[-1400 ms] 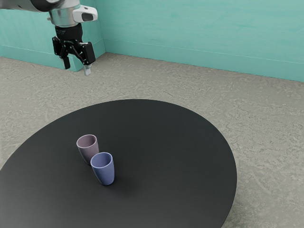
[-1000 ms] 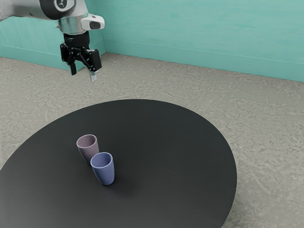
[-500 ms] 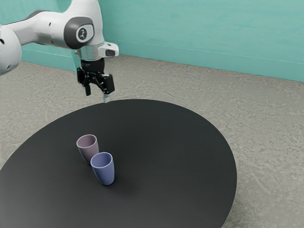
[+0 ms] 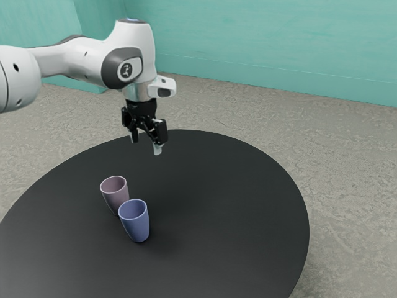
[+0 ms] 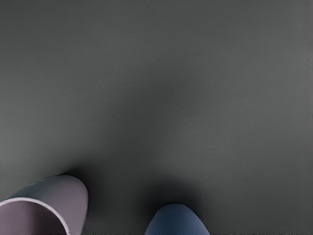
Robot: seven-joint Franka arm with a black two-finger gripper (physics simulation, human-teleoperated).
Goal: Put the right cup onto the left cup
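Note:
My gripper [image 4: 145, 146] hangs open above the far part of the table in the exterior view, its two fingers apart with nothing between them. Lower down and nearer that camera stand two upright cups. The mauve cup [image 4: 116, 197] is a little farther from the camera, and the blue cup [image 4: 136, 225] overlaps its edge from this angle; whether they touch cannot be told there. In the wrist view the mauve cup [image 5: 73, 200] and the blue cup [image 5: 177, 221] stand apart, with bare tabletop between them. Both are partly cut off by that view's edge.
The round black table [image 4: 242, 205] carries both cups and has a curved edge. Grey floor surrounds it, and a teal wall rises behind. The white arm reaches in from the exterior view's left, above the table's far left edge.
My gripper has moved toward the exterior view's right and lower, from beyond the table's far edge to over the tabletop. It has stayed open. The cups have not moved.

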